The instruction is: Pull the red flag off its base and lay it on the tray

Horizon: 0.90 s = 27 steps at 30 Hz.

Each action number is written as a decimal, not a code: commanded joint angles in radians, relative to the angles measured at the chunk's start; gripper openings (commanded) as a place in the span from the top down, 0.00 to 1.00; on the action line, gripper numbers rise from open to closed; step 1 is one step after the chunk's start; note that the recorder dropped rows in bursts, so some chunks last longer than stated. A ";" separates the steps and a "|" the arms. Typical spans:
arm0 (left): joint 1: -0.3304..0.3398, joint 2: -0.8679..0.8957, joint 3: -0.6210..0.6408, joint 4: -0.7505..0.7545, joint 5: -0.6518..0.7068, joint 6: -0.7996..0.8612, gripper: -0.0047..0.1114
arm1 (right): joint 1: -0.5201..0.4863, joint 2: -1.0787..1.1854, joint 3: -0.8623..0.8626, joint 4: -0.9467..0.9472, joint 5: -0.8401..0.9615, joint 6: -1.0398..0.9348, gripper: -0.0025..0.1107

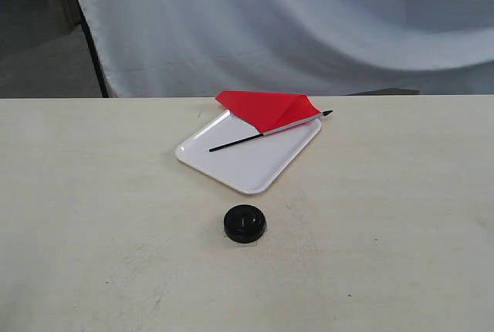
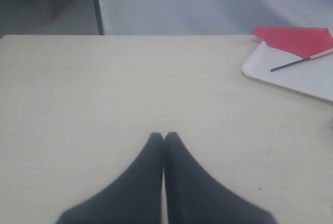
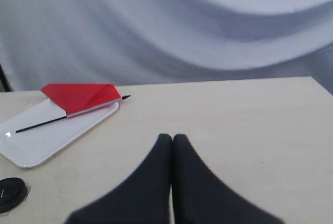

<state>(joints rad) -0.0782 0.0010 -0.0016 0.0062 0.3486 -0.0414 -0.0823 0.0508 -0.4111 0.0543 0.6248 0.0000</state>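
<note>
The two grippers show only in their own wrist views. The left gripper [image 2: 164,136] has its two black fingers pressed together with nothing between them. It hangs over the bare table [image 2: 78,88]. The right gripper [image 3: 171,138] is the same: fingers together, holding nothing. In both views the fingers look blurry and run off the edge of the picture.

In the left wrist view the tray [image 2: 312,78] is cut off by the picture's edge, so only part of it shows. In the right wrist view the base [image 3: 10,194] is cut by the edge too, and it looks fuzzy.

The exterior view shows the whole tray. It is white and flat, with round corners and a low rim. It sits at a slant on the table.

The red flag [image 1: 266,108] lies in the tray. Its thin black stick lies slanted across the tray, and the pointed tip pokes out past the rim. The bright red cloth is folded over on itself at the far end and hangs over the far rim.

The base is a small round black disc. It sits alone on the table, near the tray's closest corner but not touching it. Its middle hole is hard to make out. A big white sheet [image 1: 309,23] hangs behind the table.
</note>
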 commanded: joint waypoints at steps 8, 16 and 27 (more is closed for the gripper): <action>-0.004 -0.001 0.002 0.000 -0.004 0.000 0.96 | 0.005 -0.051 0.099 -0.033 -0.311 0.008 0.98; -0.004 -0.001 0.002 0.000 -0.004 0.000 0.96 | 0.005 -0.051 0.099 0.031 -0.366 0.081 0.98; -0.004 -0.001 0.002 0.000 -0.004 0.000 0.96 | 0.005 -0.051 0.340 0.029 -0.573 0.065 0.98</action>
<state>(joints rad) -0.0782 0.0010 -0.0016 0.0062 0.3486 -0.0414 -0.0823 0.0044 -0.1535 0.0817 0.1307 0.0624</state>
